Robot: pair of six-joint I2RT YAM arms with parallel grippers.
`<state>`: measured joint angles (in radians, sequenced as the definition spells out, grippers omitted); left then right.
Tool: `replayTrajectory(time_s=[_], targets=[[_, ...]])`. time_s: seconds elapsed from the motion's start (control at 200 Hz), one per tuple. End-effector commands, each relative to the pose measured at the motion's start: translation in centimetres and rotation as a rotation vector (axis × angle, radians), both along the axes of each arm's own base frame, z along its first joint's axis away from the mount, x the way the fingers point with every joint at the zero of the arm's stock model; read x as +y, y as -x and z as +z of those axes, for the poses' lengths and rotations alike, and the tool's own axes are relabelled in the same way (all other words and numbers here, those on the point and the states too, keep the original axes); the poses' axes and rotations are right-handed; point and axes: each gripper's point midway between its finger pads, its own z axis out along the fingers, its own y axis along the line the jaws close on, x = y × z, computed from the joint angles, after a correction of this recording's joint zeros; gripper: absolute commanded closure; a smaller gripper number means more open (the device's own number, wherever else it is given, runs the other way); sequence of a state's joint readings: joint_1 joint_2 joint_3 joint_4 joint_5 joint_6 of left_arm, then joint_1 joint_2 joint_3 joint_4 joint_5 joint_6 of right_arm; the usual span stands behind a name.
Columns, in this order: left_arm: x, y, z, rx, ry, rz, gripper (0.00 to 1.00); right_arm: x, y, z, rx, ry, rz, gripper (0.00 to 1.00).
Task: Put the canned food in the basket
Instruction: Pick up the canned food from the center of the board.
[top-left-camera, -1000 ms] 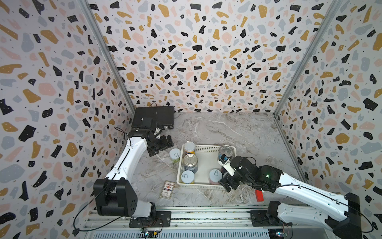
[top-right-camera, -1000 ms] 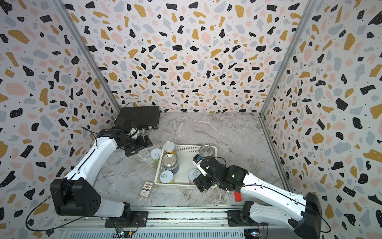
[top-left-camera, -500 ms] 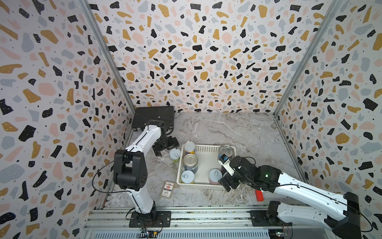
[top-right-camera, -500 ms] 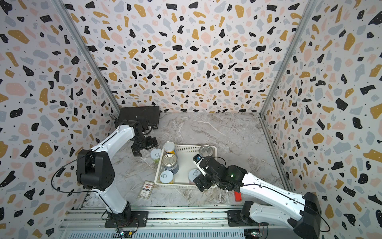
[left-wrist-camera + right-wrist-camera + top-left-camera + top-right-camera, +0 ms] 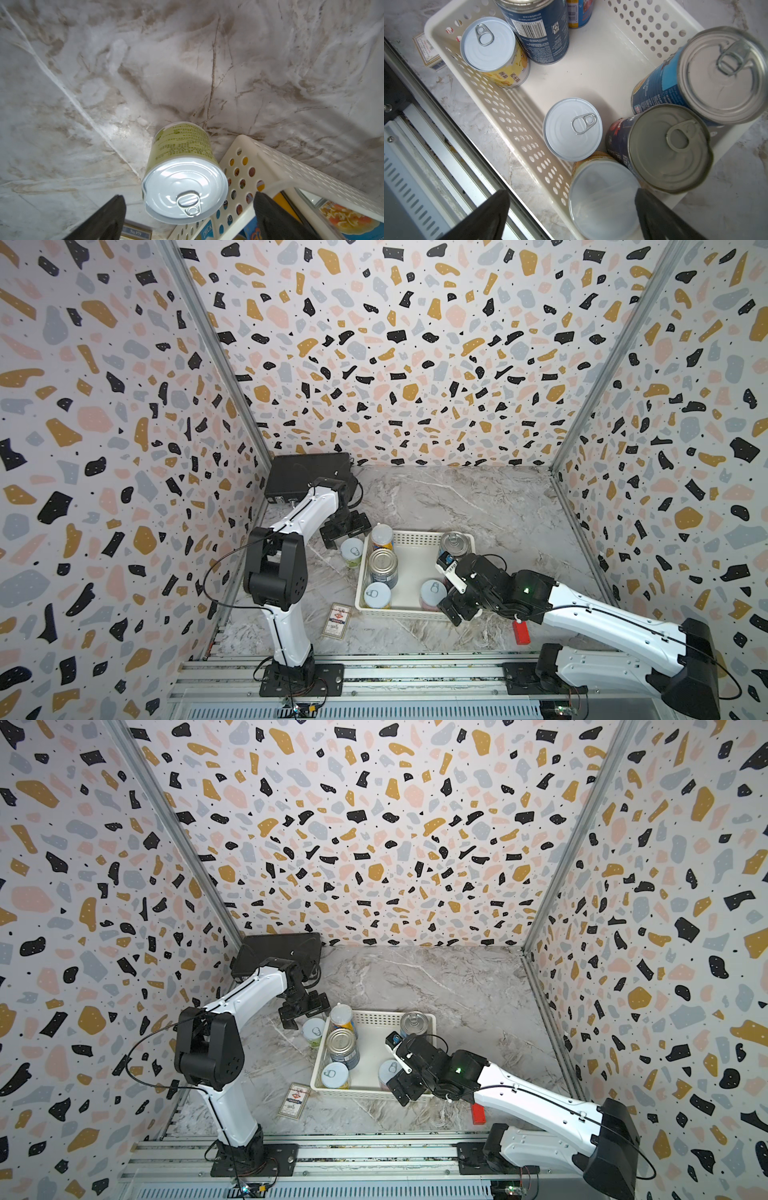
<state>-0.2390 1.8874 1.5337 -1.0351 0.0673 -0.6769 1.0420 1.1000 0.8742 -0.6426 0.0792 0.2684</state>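
Standing upright on the surface [image 5: 457, 497], one green can [image 5: 352, 549] sits outside the basket [image 5: 415, 536], just beside its wall, directly ahead of the left end effector [image 5: 347, 530], jaws spread and empty; left arm nearer.

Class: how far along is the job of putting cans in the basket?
Done: seven cans appear to stand in the basket. In hand: nothing gripped; the open right gripper hovers above the nearest can; the open left gripper hovers by the green can. Left: that can, outside the basket.
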Motion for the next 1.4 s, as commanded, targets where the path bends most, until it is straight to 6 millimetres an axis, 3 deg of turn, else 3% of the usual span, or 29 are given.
replayTrajectory(time_s=[0.0,0.385,0.876,1.281,1.396], targets=[[1.0,1.1,-2.6,0.072,-0.084,0.008,0.00,0.0,0.1,0.2,0.006,-0.004,-0.004,0.00],[2.4,1.2,-2.5,0.015,-0.100,0.116,0.00,0.1,0.1,-0.1,0.014,0.003,0.000,0.00],[1.3,2.3,-4.1,0.058,-0.013,0.099,0.00,0.4,0.1,-0.8,0.030,0.023,0.002,0.00],[1.2,2.4,-3.8,0.027,-0.046,0.077,0.00,0.3,0.0,-0.8,0.031,0.025,-0.002,0.00],[1.4,2.1,-3.4,0.014,-0.056,0.074,0.15,0.3,0.0,-0.7,0.029,0.024,-0.004,0.00]])
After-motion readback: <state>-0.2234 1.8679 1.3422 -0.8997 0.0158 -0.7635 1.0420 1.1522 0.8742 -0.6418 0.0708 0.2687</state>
